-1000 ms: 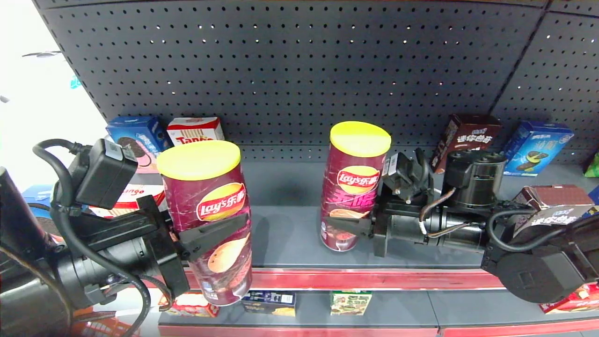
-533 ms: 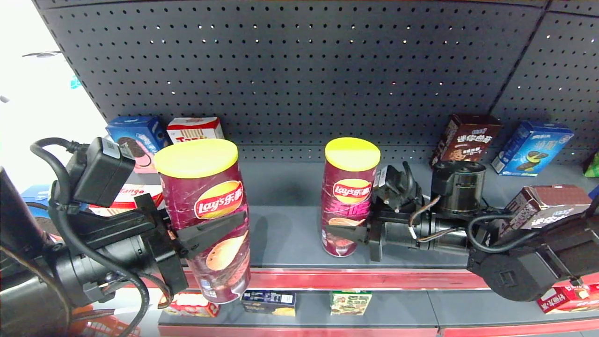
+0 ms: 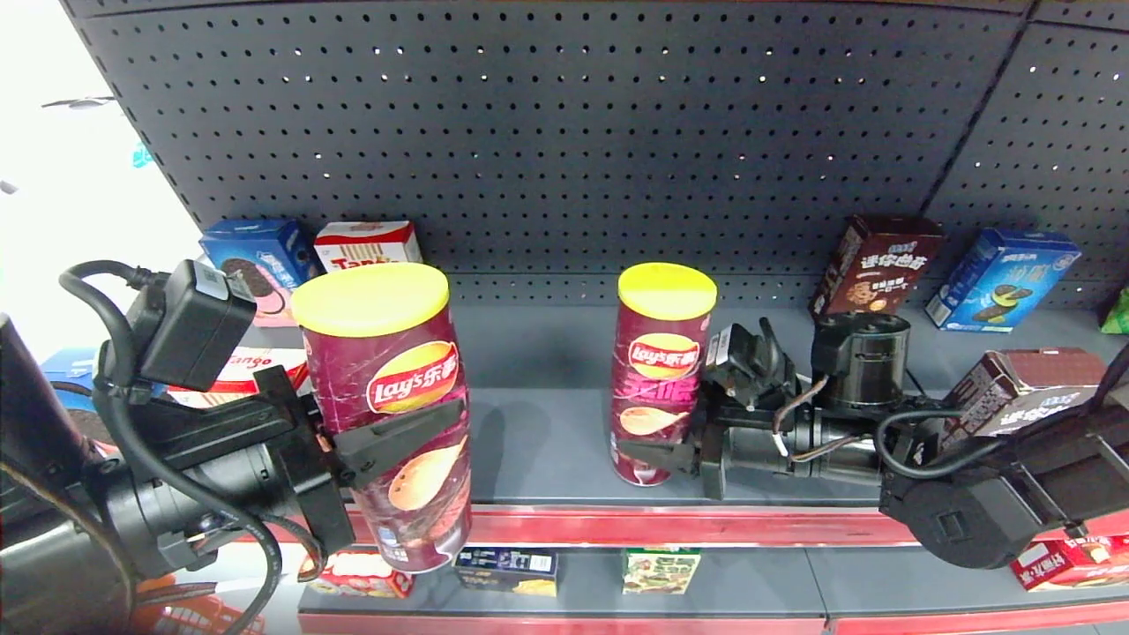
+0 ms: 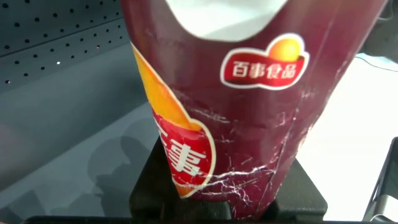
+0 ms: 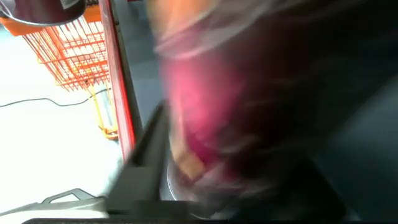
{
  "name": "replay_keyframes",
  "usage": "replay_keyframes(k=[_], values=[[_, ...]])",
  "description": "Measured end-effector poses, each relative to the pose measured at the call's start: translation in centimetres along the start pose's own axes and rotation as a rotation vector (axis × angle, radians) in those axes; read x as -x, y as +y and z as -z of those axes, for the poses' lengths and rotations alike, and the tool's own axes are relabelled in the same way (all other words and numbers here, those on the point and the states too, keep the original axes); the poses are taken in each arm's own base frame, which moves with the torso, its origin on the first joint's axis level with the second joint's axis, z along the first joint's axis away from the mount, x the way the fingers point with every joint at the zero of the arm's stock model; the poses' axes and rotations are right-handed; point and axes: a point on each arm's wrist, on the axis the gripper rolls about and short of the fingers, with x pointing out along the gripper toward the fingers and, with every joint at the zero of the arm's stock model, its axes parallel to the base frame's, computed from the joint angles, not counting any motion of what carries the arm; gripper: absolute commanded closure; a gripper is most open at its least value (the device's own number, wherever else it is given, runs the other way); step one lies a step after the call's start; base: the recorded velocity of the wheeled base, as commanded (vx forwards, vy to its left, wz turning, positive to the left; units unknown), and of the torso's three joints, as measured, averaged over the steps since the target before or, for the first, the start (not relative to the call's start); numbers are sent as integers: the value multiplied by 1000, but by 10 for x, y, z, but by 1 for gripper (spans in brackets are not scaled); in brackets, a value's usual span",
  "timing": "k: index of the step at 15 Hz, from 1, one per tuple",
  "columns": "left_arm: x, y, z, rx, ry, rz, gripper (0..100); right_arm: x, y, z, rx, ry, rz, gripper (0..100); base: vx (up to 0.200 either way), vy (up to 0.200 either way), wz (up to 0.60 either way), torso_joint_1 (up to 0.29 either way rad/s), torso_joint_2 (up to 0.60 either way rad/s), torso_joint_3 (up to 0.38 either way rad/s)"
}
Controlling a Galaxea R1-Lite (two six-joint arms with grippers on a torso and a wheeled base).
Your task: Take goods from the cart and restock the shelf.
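- Right now the right gripper (image 3: 650, 451) is opening its fingers low around the right can (image 3: 663, 370), which stands upright near the front of the shelf (image 3: 547, 441). I cannot tell whether its base is fully down.
- To do the set-down well, I would lower it straight and keep it upright. Let go only once the base sits flat, then pull back level so a finger doesn't tip it.
- The grip is low on a tall can, so a sideways nudge could topple it.
- The left gripper (image 3: 395, 451) clamps the left can (image 3: 384, 388) around its middle and holds it upright in the air, out in front of the red edge strip (image 3: 706, 526).
- That can should probably go on the bare patch to the left, well apart from the first.
- The shelf is smooth grey metal backed by a pegboard (image 3: 529, 132).
- Along the back stand a blue box (image 3: 256, 251) and a brown box (image 3: 873, 265).
- An orange cart (image 5: 74, 56) stands on the pale floor below.
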Motion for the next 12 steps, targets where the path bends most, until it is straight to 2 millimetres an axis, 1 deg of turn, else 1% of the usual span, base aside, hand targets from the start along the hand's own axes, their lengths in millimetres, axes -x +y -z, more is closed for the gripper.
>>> replay_keyframes(k=[4,7,10,12], values=[[0,0,0,0,0,1,100,3,1,2,-6,8,4,0,0,0,0,0,0,0],[0,0,0,0,1,0,100,10,5,5,-18,25,6,0,0,0,0,0,0,0],[0,0,0,0,1,3,100,21,10,2,-19,29,19,0,0,0,0,0,0,0],[0,0,0,0,0,3,100,33,13,-6,-10,19,36,0,0,0,0,0,0,0]])
